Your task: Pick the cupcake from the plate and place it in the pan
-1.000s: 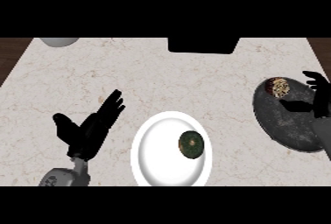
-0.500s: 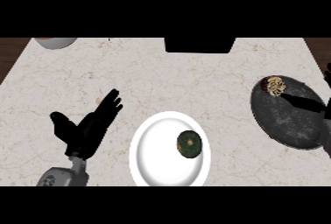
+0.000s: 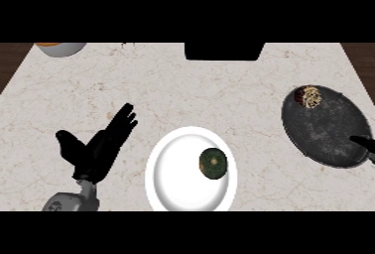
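Note:
A brown cupcake with pale topping [image 3: 310,96] sits inside the dark grey pan [image 3: 326,134], at the pan's far edge, with nothing touching it. The white plate [image 3: 176,183] lies at the front centre and carries a round dark green item [image 3: 213,163] on its right half. My left hand [image 3: 99,146] rests open to the left of the plate, fingers pointing up and away, holding nothing. Of my right hand [image 3: 362,144] only a small black tip shows at the right edge, over the pan's near right rim and well short of the cupcake.
A white bowl with an orange inside [image 3: 60,48] stands at the back left corner. A black block [image 3: 223,51] sits at the back centre edge. Marble counter [image 3: 190,94] spreads between the plate, the pan and the back edge.
My right hand has pulled back from beside the cupcake toward the right edge and is almost out of view. The cupcake stays in the pan. The left hand has barely moved.

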Motion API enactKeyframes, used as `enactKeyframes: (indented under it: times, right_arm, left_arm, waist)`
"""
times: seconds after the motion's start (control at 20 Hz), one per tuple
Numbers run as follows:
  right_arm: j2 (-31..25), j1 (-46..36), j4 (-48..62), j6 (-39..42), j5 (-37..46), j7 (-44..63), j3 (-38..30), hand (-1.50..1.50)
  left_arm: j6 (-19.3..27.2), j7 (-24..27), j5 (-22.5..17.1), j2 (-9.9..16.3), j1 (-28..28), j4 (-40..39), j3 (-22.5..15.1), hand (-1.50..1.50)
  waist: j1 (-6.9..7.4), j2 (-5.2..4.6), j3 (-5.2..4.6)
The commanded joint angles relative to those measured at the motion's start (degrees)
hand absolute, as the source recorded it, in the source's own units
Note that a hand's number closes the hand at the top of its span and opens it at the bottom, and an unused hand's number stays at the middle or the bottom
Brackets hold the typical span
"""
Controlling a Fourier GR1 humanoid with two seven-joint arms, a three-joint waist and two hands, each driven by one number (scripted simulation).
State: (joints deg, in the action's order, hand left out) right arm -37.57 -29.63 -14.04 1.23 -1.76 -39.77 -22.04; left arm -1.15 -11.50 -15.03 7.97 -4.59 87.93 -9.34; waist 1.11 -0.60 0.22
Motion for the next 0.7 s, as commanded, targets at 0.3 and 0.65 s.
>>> enactKeyframes:
  times: [0.3, 0.65]
  right_arm:
    - [-4.91, 5.7, 3.19, 15.26, -0.46, -8.78, -0.42, -1.5]
    - [-6.4, 9.82, 3.55, 19.26, 0.25, -14.08, 0.17, -1.5]
  left_arm:
    - [-0.33, -2.23, 0.79, -0.06, 2.74, 3.53, 0.2, 0.0]
    - [-0.55, -1.37, 1.72, -2.13, 3.47, 3.53, -0.6, 0.0]
  waist:
    - [-0.16, 0.35, -0.07]
    - [-0.3, 0.37, -0.05]
